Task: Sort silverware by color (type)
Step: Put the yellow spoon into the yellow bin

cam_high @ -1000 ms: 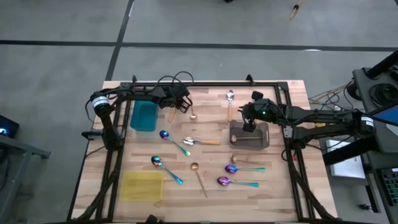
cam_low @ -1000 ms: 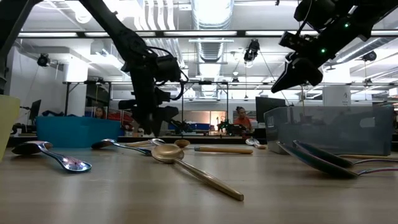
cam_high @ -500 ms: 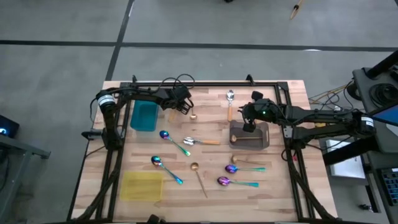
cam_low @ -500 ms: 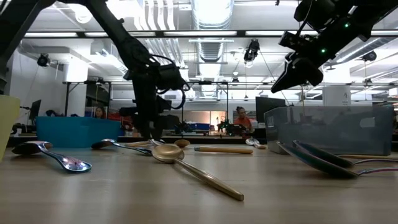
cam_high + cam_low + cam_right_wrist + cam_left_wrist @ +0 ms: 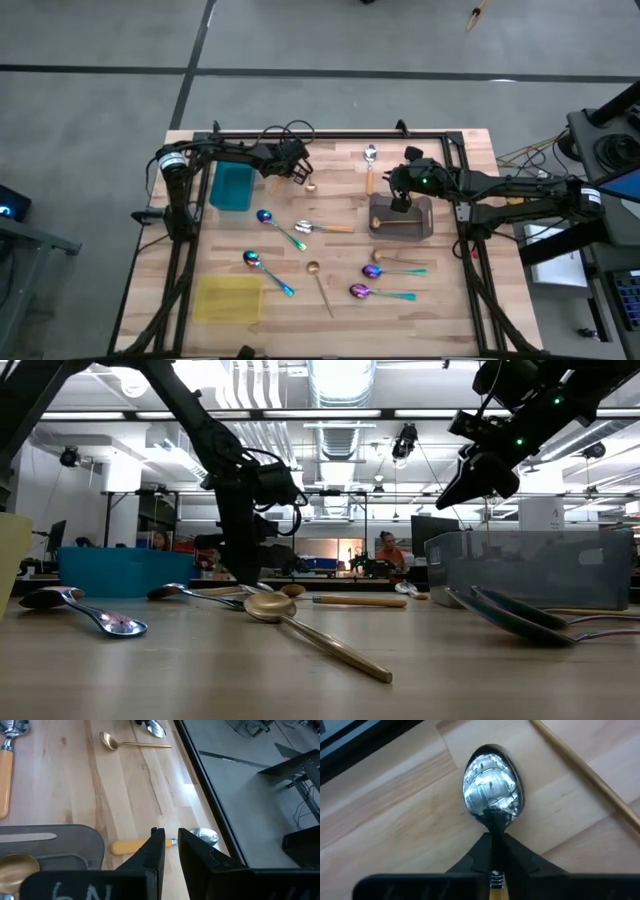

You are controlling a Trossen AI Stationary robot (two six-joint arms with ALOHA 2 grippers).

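Observation:
A silver spoon with an orange handle (image 5: 492, 785) lies on the wood near the far left, beside the teal tray (image 5: 232, 186). My left gripper (image 5: 492, 836) is down on it and shut on it (image 5: 293, 176). A thin gold spoon (image 5: 310, 185) lies just to its right. My right gripper (image 5: 170, 850) hangs over the grey tray (image 5: 420, 228), holding nothing, with only a narrow gap between its fingers. Other spoons lie flat on the table: orange-handled ones (image 5: 322, 228), iridescent teal-handled ones (image 5: 278, 228) and gold ones (image 5: 320, 285). My left gripper pinches the spoon's narrow neck (image 5: 492, 822), just behind the bowl, between its two fingers. The fingers slant steeply down from the table's left side and close in from either side of the neck. The bowl lies on the tabletop, hollow side up; the orange handle runs back under the gripper.
The yellow tray (image 5: 228, 299) sits at the near left. A gold spoon (image 5: 15, 865) lies in the grey tray. More iridescent spoons (image 5: 385, 293) lie near the right front. A black frame (image 5: 330, 134) borders the table's far edge.
My left gripper has sunk a little toward the table and shut on the orange-handled spoon's neck. The spoon has stayed on the wood.

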